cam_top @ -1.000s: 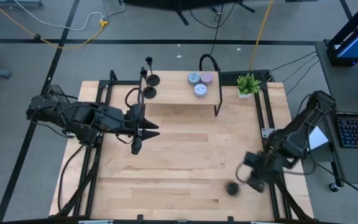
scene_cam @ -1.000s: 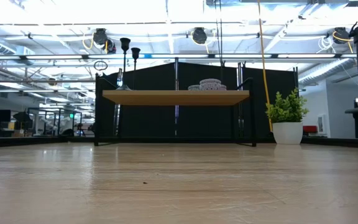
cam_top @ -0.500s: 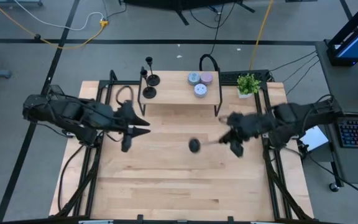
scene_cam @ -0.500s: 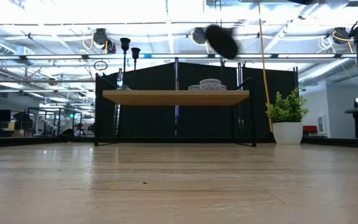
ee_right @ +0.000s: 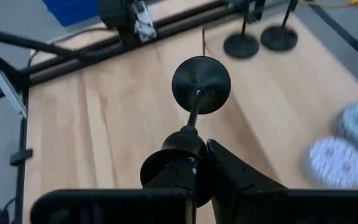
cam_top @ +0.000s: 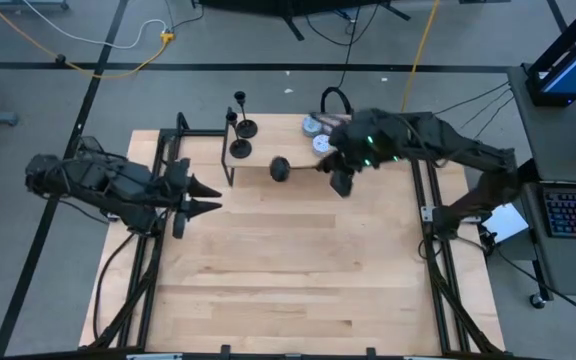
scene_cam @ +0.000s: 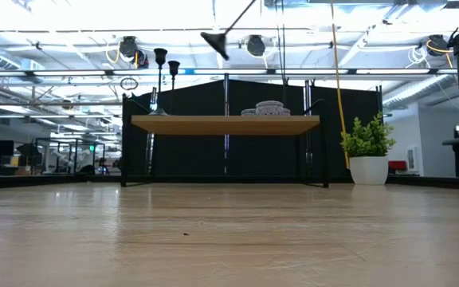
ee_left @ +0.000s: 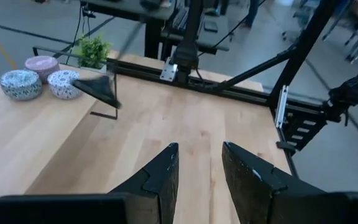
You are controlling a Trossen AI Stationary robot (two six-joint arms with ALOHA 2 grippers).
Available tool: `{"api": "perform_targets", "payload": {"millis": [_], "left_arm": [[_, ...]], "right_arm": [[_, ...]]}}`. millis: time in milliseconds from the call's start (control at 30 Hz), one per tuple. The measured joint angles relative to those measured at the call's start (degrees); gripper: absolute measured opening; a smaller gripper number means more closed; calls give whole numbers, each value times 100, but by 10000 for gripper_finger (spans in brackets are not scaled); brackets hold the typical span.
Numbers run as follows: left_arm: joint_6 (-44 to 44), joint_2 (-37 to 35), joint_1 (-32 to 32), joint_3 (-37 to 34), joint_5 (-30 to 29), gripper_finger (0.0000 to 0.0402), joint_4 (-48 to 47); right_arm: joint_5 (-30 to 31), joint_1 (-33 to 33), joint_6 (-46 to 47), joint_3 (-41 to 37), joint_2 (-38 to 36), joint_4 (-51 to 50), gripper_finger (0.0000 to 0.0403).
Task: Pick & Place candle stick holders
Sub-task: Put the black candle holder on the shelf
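Open shelf top [cam_top: 288,150] between two holders [cam_top: 241,138] and pucks [cam_top: 322,133].

A shelf [cam_top: 290,155] is set along the table's [cam_top: 288,290] far edge, with two holders [cam_top: 240,148] stood side by side at its left end and three pucks [cam_top: 322,143] clustered towards its right end. A plant [cam_top: 399,136] is placed at the far right corner, just beside the shelf's right end. A third holder [cam_top: 282,169] is held tilted in the right gripper [cam_top: 334,170] above the shelf's front edge, between the two holders and the pucks, while the left gripper [cam_top: 205,195] is kept near the left edge, in front of the shelf's left end.
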Motion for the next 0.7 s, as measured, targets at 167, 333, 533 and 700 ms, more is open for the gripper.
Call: {"api": "perform_targets", "payload": {"millis": [167, 333, 533, 700], "left_arm": [[11, -713, 0, -968, 44, 129, 767], [-39, -1233, 0, -1795, 44, 129, 1237], [-233, -1520, 2, -2443, 57, 129, 1569], [-378, -1571, 104, -2546, 42, 129, 1596]], "right_arm": [[-239, -523, -241, 969, 697, -73, 10], [-246, -997, -242, 1609, 1237, -264, 10], [-564, -1430, 50, 1826, 1574, -350, 10], [-844, -1726, 116, 1835, 1658, -207, 10]]}}
